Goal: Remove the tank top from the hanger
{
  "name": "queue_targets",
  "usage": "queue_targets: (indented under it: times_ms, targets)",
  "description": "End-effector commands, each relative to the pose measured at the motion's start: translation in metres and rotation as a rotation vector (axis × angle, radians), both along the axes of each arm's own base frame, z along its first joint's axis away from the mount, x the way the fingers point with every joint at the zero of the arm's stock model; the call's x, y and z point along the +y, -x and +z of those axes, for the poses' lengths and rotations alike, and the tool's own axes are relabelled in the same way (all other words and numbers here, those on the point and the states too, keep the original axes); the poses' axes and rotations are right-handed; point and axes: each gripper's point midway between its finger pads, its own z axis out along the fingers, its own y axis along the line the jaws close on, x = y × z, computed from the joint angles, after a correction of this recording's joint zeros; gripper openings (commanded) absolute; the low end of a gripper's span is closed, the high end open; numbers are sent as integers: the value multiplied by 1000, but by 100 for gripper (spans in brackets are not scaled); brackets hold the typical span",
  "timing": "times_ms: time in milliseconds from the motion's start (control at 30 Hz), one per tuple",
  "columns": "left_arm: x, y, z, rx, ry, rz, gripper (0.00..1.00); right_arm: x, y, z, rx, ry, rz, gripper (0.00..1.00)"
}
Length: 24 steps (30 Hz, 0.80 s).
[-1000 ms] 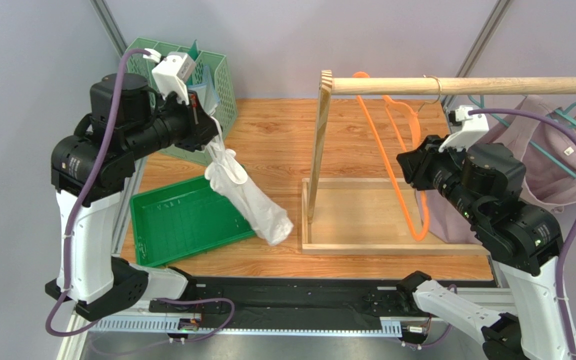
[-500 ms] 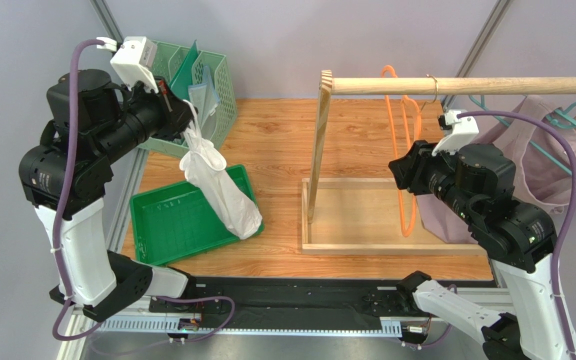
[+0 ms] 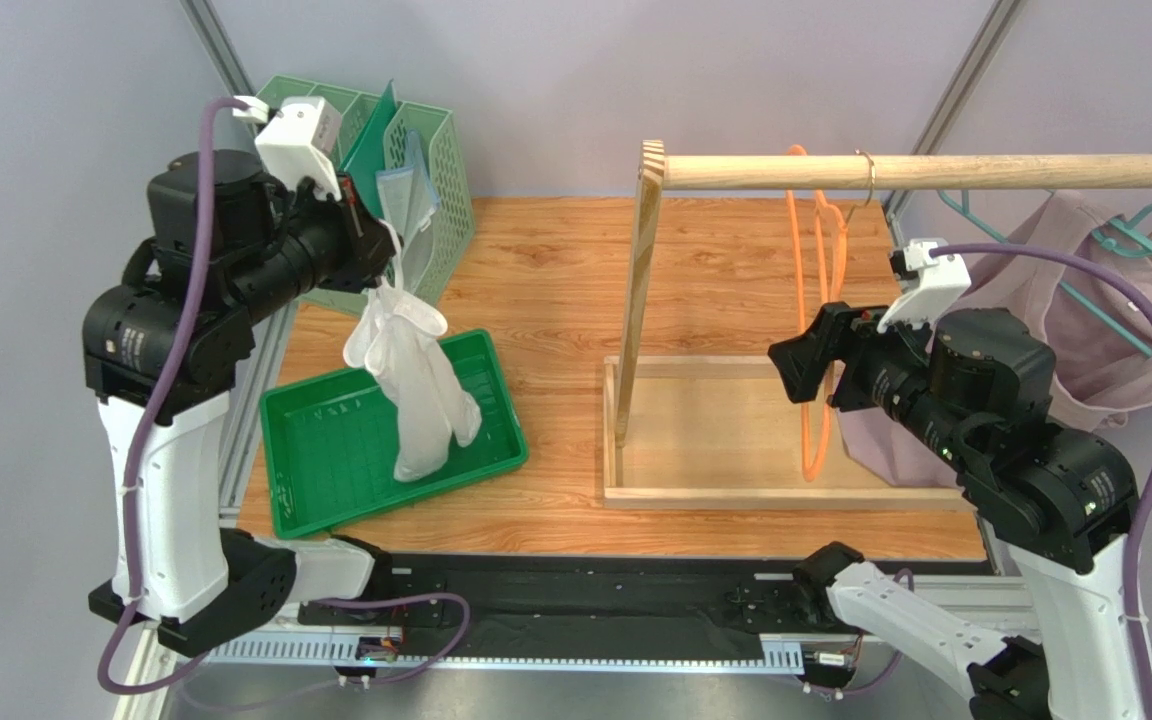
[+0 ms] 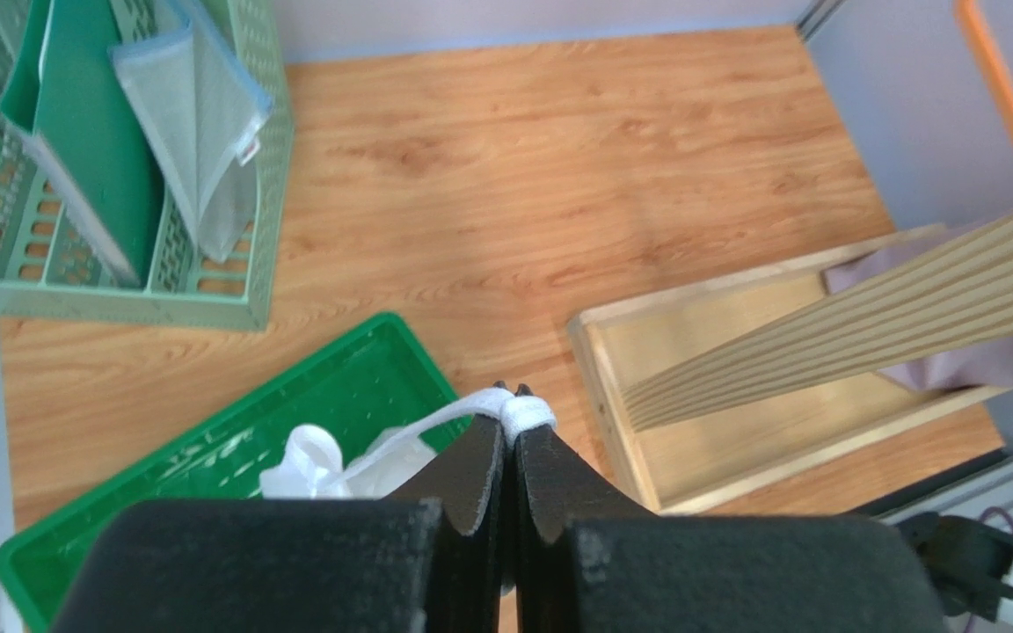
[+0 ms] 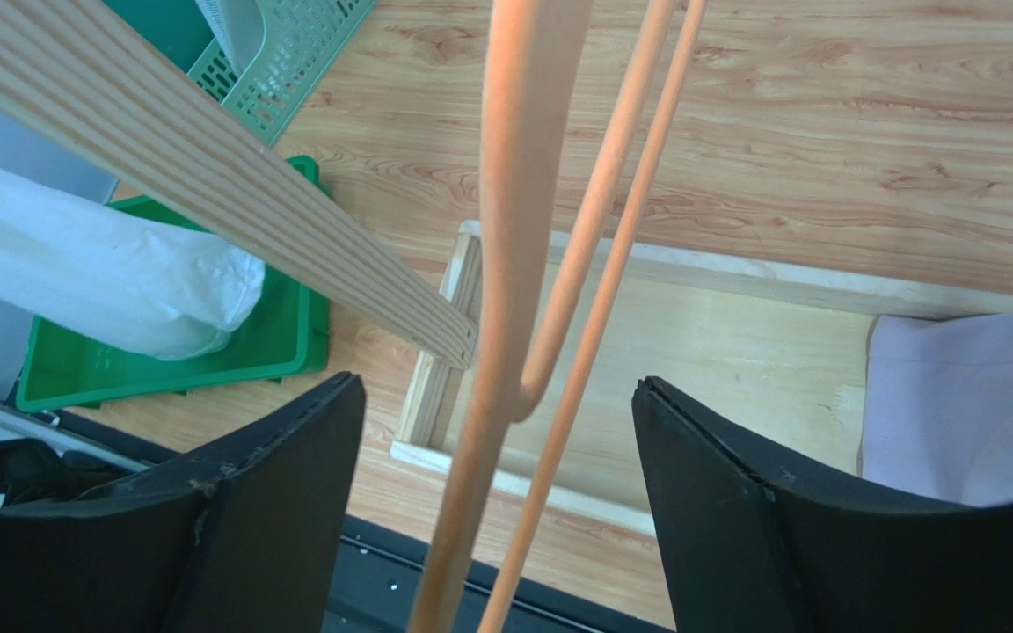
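The white tank top (image 3: 420, 378) hangs free of the hanger from my left gripper (image 3: 388, 249), which is shut on its strap (image 4: 526, 414). Its lower end dangles over the green tray (image 3: 324, 450). The left wrist view shows bunched cloth (image 4: 315, 462) over the tray (image 4: 195, 464) below the fingers. The bare orange hanger (image 3: 817, 338) hangs from the wooden rod (image 3: 928, 170). My right gripper (image 3: 803, 365) is open just in front of it. In the right wrist view the hanger (image 5: 512, 264) passes between the wide-apart fingers of that gripper (image 5: 495, 385), touching neither.
A light green basket (image 3: 414, 147) holding folded items stands at the back left. The wooden rack has an upright post (image 3: 638, 300) and a base frame (image 3: 717, 438). Teal hangers with lilac garments (image 3: 1086, 323) crowd the rod's right end.
My left arm swung the tank top left, so it now hangs over the tray. My right gripper opened and let go of the orange hanger, which swung back to hang straight.
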Motion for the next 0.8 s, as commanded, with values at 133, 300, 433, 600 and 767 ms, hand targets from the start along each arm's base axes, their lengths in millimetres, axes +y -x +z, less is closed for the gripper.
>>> queue_targets:
  times_ms: [133, 300, 433, 600, 767]
  targets:
    - [16, -10, -72, 108, -91, 74, 0, 0, 23, -3, 20, -19, 58, 83]
    - [16, -4, -143, 225, -100, 87, 0, -8, 35, -6, 18, -19, 58, 84]
    - [11, -5, -224, 401, -130, 84, 0, -12, 40, -9, 19, -22, 52, 85]
    - [-12, -21, -318, 560, -70, 65, 0, -13, 45, -14, 22, -29, 57, 86]
    - [-26, -28, -376, 715, -46, 61, 0, -13, 47, -22, 55, -19, 53, 86]
